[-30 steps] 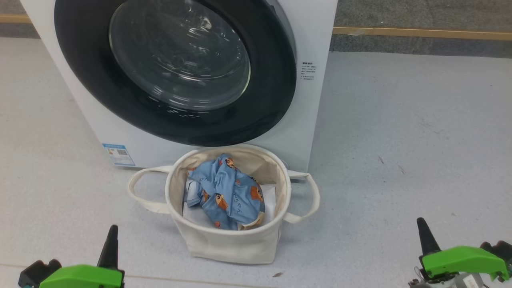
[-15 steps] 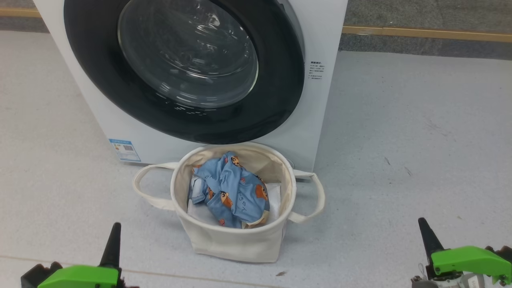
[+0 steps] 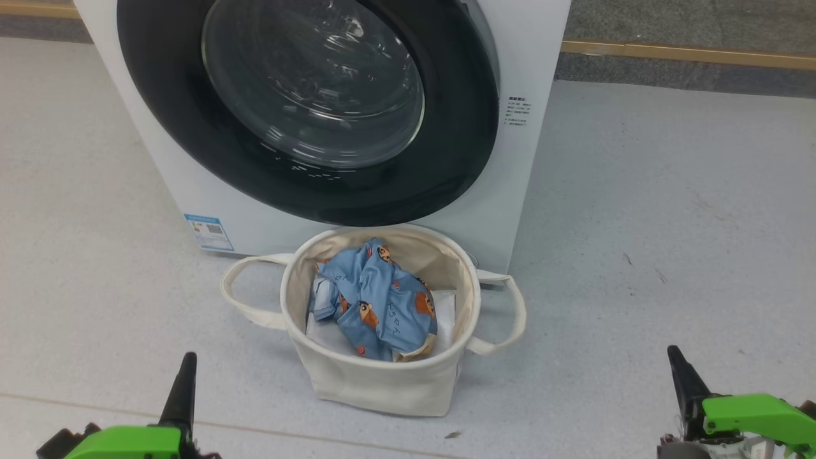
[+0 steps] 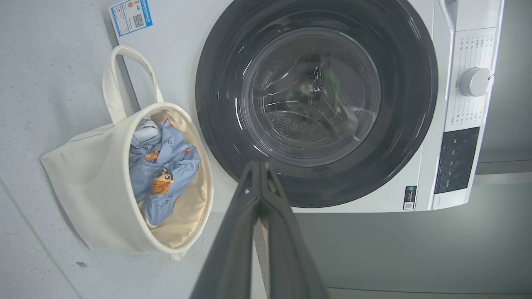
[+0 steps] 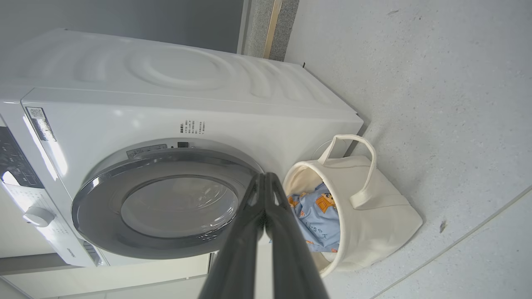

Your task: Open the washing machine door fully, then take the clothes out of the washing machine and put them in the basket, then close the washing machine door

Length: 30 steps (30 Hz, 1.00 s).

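The light blue cartoon-printed garment [image 3: 376, 299] lies in the round cream canvas basket [image 3: 382, 368]. The black-rimmed glass door [image 3: 306, 191] looks slightly open. Your left hand [image 3: 189, 360] and right hand [image 3: 674, 358] are pinched closed, empty. Just push the door shut.

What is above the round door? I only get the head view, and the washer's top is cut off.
Observer: The left wrist view shows a white round knob on the control strip there.
Operator: Is the door really closed?
Observer: Seen side-on in the right wrist view, the washing machine door stands off the front of the washing machine, with a gap showing.
Operator: Are those black spikes pincers?
Observer: Yes, closed ones. Up close, the left gripper and the right gripper are each shut tight, holding nothing.
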### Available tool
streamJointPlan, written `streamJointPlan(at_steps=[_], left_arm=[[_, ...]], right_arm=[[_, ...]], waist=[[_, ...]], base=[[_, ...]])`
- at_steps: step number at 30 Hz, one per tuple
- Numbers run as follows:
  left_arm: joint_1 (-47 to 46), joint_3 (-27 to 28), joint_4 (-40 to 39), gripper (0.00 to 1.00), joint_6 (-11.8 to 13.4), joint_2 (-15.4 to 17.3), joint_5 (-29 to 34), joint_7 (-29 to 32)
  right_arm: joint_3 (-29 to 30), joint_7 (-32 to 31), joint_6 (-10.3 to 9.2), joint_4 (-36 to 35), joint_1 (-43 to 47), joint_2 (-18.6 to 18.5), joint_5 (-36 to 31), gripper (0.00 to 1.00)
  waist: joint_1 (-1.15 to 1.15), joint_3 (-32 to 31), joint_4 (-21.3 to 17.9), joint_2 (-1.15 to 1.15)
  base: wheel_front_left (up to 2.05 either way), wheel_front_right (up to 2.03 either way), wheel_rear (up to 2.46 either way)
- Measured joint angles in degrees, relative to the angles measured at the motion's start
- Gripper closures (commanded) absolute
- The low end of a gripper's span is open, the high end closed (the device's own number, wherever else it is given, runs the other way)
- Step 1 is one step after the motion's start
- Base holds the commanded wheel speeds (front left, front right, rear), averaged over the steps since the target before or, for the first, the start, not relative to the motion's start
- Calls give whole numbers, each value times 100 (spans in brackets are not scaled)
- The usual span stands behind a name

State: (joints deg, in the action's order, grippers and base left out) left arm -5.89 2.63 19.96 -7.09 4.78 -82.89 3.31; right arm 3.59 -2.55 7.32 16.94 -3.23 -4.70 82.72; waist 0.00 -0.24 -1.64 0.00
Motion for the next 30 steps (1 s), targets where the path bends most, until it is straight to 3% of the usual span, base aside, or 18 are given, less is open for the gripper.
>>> streamJointPlan(at_steps=[18, 30], left_arm=[[80, 190, -357, 100, 0, -213, -887, 271], [119, 193, -371, 100, 0, -222, -911, 271]], right_arm=[[310, -294, 0, -70, -6, 135, 943, 100], [330, -320, 0, -81, -8, 153, 958, 100]], waist=[[0, 42, 165, 0], [0, 41, 165, 0]], base=[[0, 0, 0], [0, 0, 0]])
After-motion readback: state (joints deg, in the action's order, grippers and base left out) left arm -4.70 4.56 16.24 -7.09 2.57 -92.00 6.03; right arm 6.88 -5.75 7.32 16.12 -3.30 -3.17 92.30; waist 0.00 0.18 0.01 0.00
